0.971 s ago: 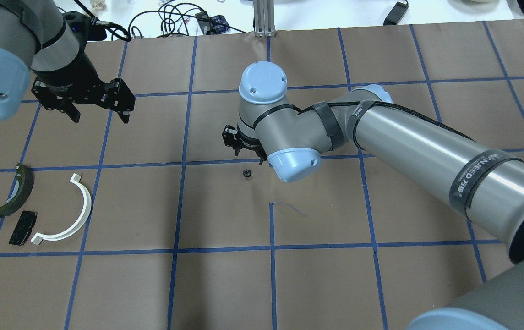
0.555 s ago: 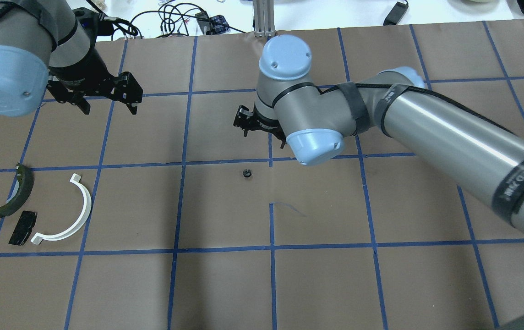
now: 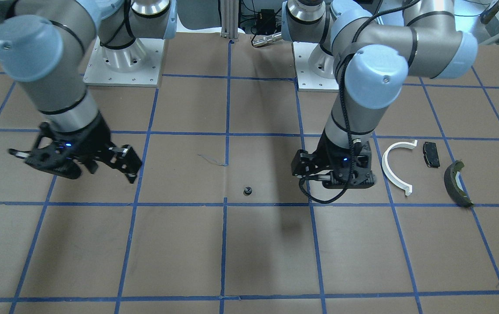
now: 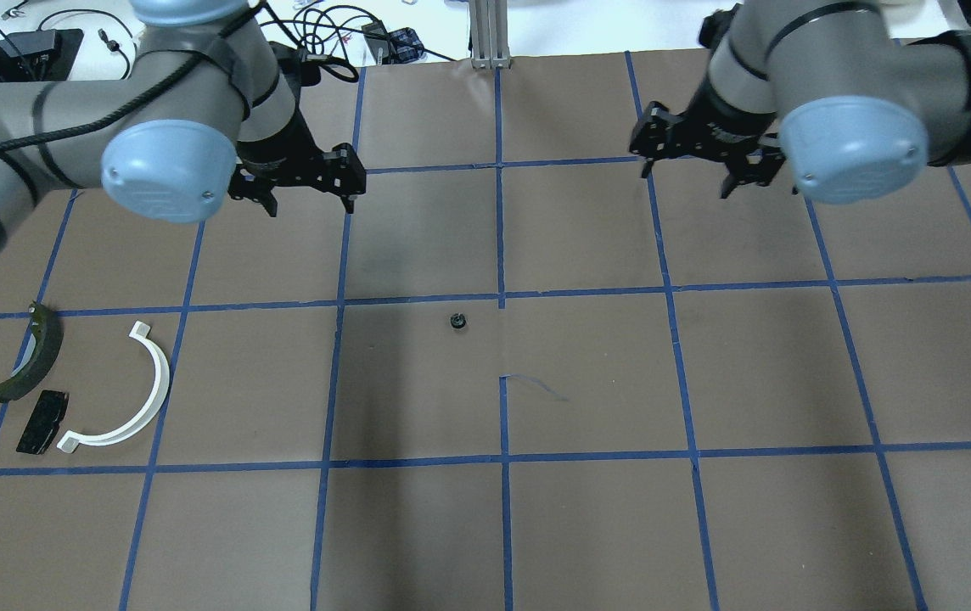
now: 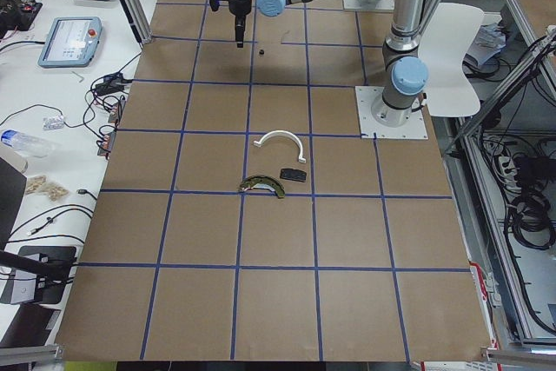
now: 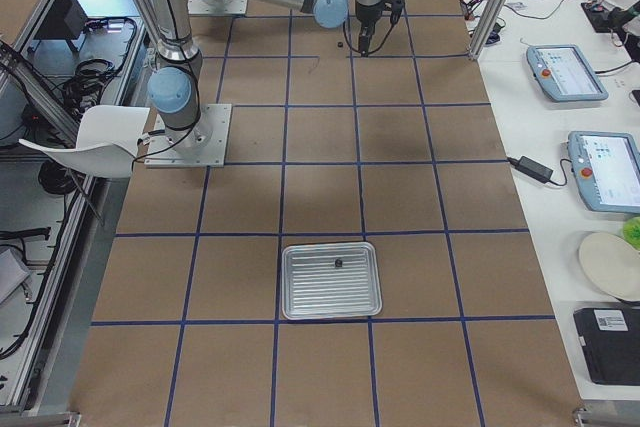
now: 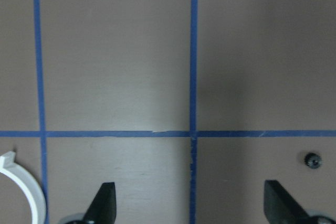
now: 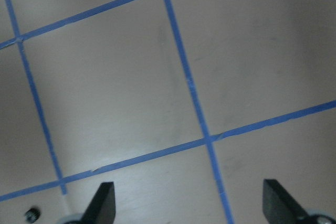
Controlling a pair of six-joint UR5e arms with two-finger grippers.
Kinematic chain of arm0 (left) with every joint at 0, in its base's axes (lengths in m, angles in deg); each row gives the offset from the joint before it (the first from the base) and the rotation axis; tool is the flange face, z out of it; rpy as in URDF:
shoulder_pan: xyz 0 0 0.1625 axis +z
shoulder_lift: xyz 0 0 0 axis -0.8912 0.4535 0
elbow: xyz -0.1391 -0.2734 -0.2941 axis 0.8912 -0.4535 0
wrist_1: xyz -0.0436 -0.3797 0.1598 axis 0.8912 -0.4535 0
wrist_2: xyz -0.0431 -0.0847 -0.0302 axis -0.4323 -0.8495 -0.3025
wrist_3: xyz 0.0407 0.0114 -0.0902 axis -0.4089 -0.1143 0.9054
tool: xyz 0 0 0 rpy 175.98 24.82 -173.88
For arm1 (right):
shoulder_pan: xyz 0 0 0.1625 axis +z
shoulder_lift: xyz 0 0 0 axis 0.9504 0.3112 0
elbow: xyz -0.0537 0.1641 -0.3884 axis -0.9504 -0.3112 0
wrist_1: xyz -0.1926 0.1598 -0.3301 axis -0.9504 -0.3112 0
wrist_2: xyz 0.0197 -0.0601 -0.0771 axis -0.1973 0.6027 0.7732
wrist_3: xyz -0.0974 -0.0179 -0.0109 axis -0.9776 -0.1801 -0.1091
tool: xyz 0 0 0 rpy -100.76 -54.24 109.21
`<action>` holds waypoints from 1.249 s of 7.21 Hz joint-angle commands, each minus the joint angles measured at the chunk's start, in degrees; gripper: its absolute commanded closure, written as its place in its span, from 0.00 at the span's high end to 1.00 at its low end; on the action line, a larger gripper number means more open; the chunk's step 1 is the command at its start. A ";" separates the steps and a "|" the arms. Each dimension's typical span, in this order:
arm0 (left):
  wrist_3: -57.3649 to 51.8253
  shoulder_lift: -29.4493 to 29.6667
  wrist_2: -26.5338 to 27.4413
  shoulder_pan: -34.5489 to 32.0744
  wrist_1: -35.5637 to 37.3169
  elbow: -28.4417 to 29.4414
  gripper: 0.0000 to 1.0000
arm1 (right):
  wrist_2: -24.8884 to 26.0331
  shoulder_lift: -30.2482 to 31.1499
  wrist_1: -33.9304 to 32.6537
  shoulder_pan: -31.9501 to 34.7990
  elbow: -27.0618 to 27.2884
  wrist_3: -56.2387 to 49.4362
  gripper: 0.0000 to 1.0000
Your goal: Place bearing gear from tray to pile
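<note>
The bearing gear (image 4: 456, 322) is a small black toothed ring lying alone on the brown paper at the table's middle; it also shows in the front view (image 3: 247, 190) and the left wrist view (image 7: 313, 159). The pile lies at the left: a white half-ring arc (image 4: 146, 390), a flat black pad (image 4: 42, 421) and a dark olive curved shoe (image 4: 31, 356). My left gripper (image 4: 311, 199) is open and empty, beyond and left of the gear. My right gripper (image 4: 685, 178) is open and empty, beyond and right of it.
A metal tray (image 6: 331, 280) with one small dark part (image 6: 338, 263) in it lies far out on my right side. Blue tape lines grid the paper. Cables and a metal post (image 4: 490, 34) stand past the far edge.
My right gripper has lifted away from the gear and swung far to the right. My left gripper has moved right, toward the table's middle. The gear has not moved.
</note>
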 commanded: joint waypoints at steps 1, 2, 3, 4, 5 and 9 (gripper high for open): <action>6.83 6.53 -2.95 -5.85 6.34 -0.01 1.00 | 4.36 1.50 0.86 -11.17 -0.08 -17.30 1.00; 7.81 9.17 -2.60 -8.22 8.11 0.08 1.00 | 4.37 1.41 0.94 -16.79 0.01 -24.96 1.00; 10.43 11.81 -2.68 -9.99 11.18 -0.01 1.00 | 4.29 1.06 0.77 -23.54 0.36 -34.96 1.00; 10.89 14.44 -3.12 -10.61 14.08 -0.01 1.00 | 4.11 0.28 0.51 -30.66 0.53 -46.02 1.00; 10.99 15.86 -2.95 -11.58 14.45 -0.10 1.00 | 3.59 -2.25 0.42 -36.38 0.45 -53.44 1.00; 10.28 16.67 -2.42 -12.64 14.46 -4.05 1.00 | 3.32 -18.32 -16.67 -49.35 0.36 -78.61 1.00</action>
